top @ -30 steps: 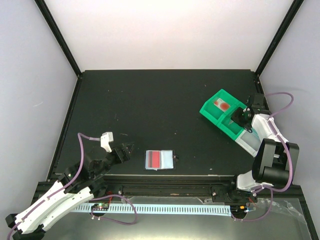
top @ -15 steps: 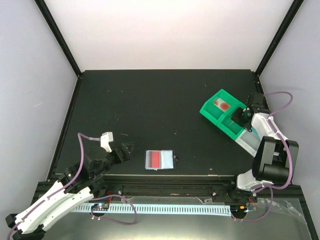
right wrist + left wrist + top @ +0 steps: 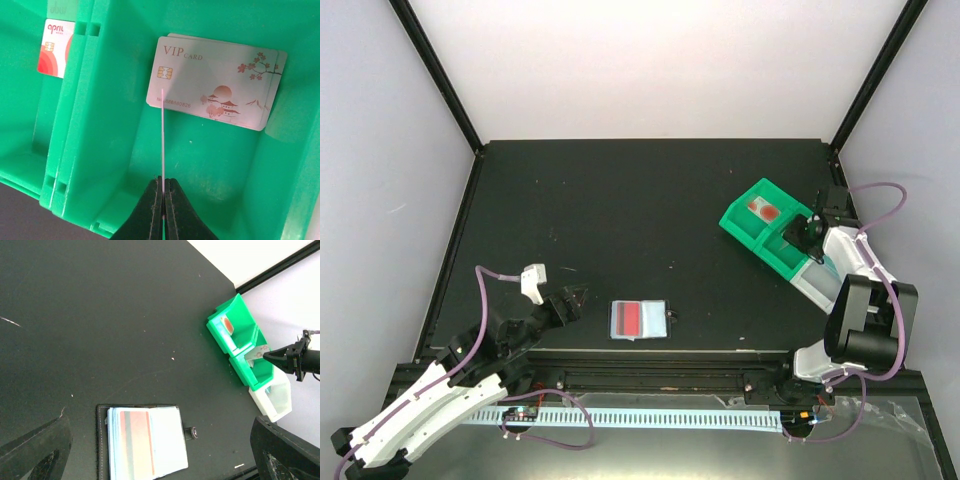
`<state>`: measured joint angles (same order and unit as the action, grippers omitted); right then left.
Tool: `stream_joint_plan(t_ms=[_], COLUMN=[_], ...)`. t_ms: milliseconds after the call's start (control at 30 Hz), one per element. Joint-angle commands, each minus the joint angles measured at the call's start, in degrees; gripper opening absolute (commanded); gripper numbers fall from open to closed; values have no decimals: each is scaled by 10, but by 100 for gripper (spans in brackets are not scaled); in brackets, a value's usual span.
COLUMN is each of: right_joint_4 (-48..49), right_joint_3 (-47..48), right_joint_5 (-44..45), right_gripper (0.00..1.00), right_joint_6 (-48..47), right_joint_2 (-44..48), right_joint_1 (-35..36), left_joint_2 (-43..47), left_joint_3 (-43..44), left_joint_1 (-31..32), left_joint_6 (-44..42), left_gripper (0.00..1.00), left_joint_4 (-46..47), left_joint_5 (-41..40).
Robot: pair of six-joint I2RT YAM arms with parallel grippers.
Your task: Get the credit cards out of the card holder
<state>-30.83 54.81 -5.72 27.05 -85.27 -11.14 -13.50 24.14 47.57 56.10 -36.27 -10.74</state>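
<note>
The card holder (image 3: 638,320) lies open near the table's front edge, pale inner side up, with a red-striped card in its clear pocket (image 3: 135,442). My left gripper (image 3: 575,298) hovers just left of it, open, with its fingers (image 3: 35,450) on either side of the holder in the wrist view. My right gripper (image 3: 163,181) is shut on a thin credit card (image 3: 163,135), seen edge-on, over the green tray's middle compartment. Pale "VIP" credit cards (image 3: 215,82) lie flat there. A white card with red marks (image 3: 56,47) lies in the neighbouring compartment.
The green tray (image 3: 745,215) sits at the right of the table, with a clear white compartment (image 3: 817,285) at its near end. The right arm's body (image 3: 865,320) rises just beside it. Black frame posts stand at the back corners.
</note>
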Motion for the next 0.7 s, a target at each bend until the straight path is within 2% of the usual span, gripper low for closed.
stream_joint_plan(t_ms=[0,400,533,667], right_joint_4=[14,27,58,140], right_joint_3=[-11,-11,-14,-49], right_joint_5=[-6,30,48,67], right_gripper=[1,1,1,1], right_joint_6=[3,10,18,36], right_joint_2=[33,74,81,105], right_joint_1=[-3,-3,-3,-4], left_joint_2=[3,12,14,10], left_joint_3=[0,-3,-3,-1], left_joint_1=[-3,-3,-3,-3], left_joint_6=[-3,1,3,2], left_gripper=[99,99,99,99], left_joint_4=[-1,-10,-7,-4], left_joint_5=[-6,1,2,5])
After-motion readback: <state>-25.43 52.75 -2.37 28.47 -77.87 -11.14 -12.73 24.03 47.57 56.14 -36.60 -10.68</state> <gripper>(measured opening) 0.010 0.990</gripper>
